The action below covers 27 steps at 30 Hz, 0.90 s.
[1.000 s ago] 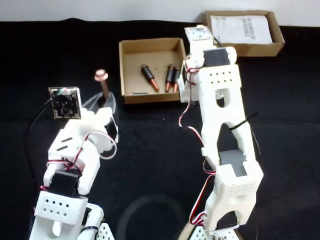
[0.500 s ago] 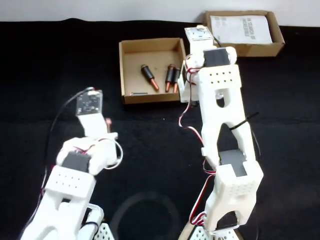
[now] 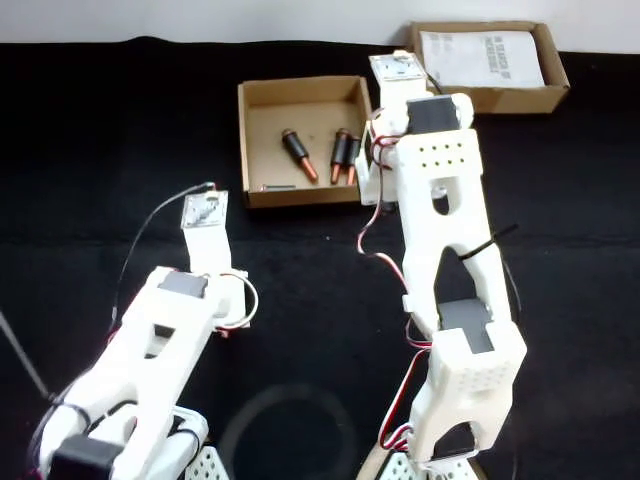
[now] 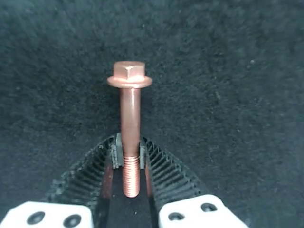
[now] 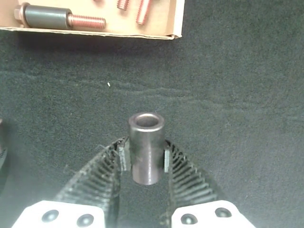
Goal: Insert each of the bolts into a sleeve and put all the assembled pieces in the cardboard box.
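My left gripper [image 4: 129,162] is shut on the threaded end of a copper bolt [image 4: 129,109], whose hex head points away over the black cloth. My right gripper [image 5: 145,159] is shut on a dark metal sleeve [image 5: 146,142], held upright with its open bore showing, close to the cardboard box [image 5: 95,32]. In the high view the cardboard box [image 3: 300,193] holds three assembled pieces, one apart [image 3: 298,154] and two side by side [image 3: 345,152]. The left arm [image 3: 165,330] is at the near left. The right arm [image 3: 440,190] stretches to the box's right wall.
A second cardboard box [image 3: 500,98] with a printed sheet [image 3: 480,55] stands at the far right. An assembled piece [image 5: 52,17] lies just inside the near box wall in the right wrist view. Black cloth covers the table.
The left arm has turned its wrist over and lowered it; the bolt that stood up in the high view is now hidden beneath the wrist. The right arm has not moved.
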Tool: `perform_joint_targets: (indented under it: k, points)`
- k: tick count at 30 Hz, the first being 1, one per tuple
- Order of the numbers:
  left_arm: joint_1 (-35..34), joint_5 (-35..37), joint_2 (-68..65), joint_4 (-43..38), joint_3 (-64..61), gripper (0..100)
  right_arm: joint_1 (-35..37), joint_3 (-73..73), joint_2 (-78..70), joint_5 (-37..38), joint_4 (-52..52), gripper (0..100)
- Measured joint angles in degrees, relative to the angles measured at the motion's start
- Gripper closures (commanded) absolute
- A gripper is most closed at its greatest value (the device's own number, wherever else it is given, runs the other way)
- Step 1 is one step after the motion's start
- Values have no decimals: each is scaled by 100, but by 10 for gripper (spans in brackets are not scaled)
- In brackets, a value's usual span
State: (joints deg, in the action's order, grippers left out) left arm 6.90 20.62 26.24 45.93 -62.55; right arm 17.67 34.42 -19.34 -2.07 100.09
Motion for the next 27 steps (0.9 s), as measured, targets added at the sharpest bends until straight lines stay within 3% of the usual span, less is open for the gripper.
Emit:
perform_joint_targets:
  k: [5,27]
  points:
    - [35,-26,-633,-114,105,821,0,0,0,0,0,992]
    - [62,132,-905,-114,651,822,0,0,0,0,0,992]
